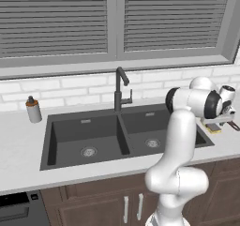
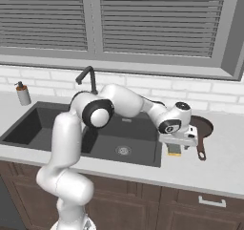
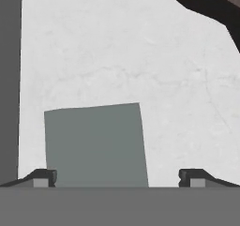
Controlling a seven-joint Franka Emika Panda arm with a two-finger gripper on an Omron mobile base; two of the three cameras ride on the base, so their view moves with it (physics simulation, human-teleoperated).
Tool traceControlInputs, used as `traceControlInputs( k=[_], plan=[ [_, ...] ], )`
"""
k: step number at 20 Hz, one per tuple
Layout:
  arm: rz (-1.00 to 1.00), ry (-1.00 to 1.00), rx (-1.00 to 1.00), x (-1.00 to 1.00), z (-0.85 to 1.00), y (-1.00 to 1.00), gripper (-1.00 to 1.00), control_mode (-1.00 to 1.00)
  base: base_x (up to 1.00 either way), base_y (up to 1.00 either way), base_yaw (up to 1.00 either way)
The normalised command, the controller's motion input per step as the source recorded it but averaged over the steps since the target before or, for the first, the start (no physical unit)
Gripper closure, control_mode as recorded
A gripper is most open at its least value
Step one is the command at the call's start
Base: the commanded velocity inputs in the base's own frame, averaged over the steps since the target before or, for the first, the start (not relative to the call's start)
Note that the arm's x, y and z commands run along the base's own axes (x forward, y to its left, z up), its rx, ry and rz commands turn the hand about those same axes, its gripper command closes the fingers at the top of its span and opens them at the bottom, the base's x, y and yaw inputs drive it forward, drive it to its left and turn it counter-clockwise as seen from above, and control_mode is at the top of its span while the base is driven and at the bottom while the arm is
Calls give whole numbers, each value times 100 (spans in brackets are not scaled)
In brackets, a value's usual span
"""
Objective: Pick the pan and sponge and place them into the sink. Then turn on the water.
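The robot's pincer (image 3: 117,176) hung spread wide just above the sponge (image 3: 96,145), its 2 dark fingertips (image 3: 44,177) standing apart on either side of the flat pad and gripping nothing. Seen from the hand camera, the sponge's grey-green top lay between the tips, closer to the left one, on the pale speckled tabletop (image 3: 140,56).

From the right base camera, the pincer (image 2: 176,145) pointed straight down over the sponge (image 2: 174,150), whose yellow edge showed beneath the hand, near the front of the tabletop (image 2: 219,172) and just beside the right rim of the sink (image 2: 57,129). The left base camera caught the same sponge (image 1: 213,128) peeping out under the arm's wrist.

Just beyond the pincer and to its right sat the pan (image 2: 202,126), dark brown and round, with its long handle (image 2: 200,148) running forward alongside the sponge; whether the 2 touched could not be told.

To the pincer's left lay the dark double-basin sink, a round metal drain (image 2: 123,151) in the nearer basin. Behind it rose the dark gooseneck faucet (image 1: 120,89), with no stream visible. Farthest left, a brown-capped soap bottle (image 1: 33,109) stood upright against the white brick wall (image 1: 70,86).
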Motion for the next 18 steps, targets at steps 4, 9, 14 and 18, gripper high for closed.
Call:
traceControlInputs(
  k=[4, 9, 14, 18],
  plan=[
    [0, 0, 0, 4, -37, 0, -100, -100, 0, 0, 0],
    [7, 1, 0, -31, -59, 5, -100, -100, 0, 0, 0],
    [17, 0, 0, -94, -73, 27, -100, -100, 0, 0, 0],
    [22, 0, -2, -100, -71, 39, -100, -100, 0, 0, 0]
  ],
)
